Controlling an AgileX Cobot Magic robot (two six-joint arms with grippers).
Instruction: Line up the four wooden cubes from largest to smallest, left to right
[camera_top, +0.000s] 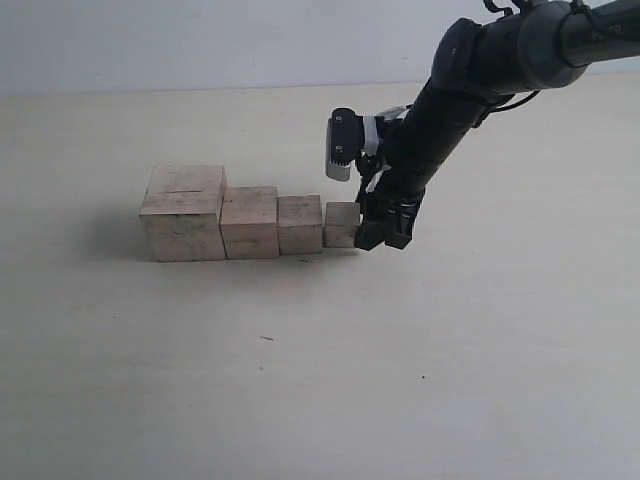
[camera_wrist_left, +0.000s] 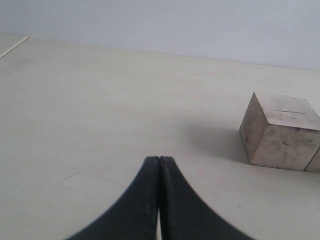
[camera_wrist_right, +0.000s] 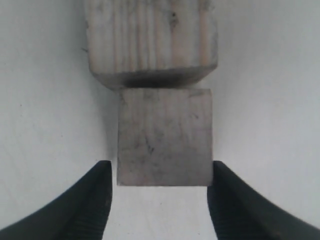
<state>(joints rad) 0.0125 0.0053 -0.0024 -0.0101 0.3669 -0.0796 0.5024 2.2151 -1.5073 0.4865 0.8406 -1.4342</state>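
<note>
The four wooden cubes stand in a row on the pale table: the largest cube (camera_top: 183, 215) at the left, then the second cube (camera_top: 249, 222), the third cube (camera_top: 300, 224) and the smallest cube (camera_top: 342, 224) at the right end. My right gripper (camera_top: 383, 235) is low at the smallest cube's right side. In the right wrist view the right gripper (camera_wrist_right: 161, 169) is open, its fingertips flanking the near end of the smallest cube (camera_wrist_right: 164, 137), with the third cube (camera_wrist_right: 152, 40) behind it. My left gripper (camera_wrist_left: 159, 159) is shut and empty, off to the side of the largest cube (camera_wrist_left: 280, 132).
The pale table (camera_top: 300, 380) runs wide around the row, with a light wall (camera_top: 200, 40) behind it. The right arm (camera_top: 470, 80) reaches down from the upper right. The left arm does not show in the exterior view.
</note>
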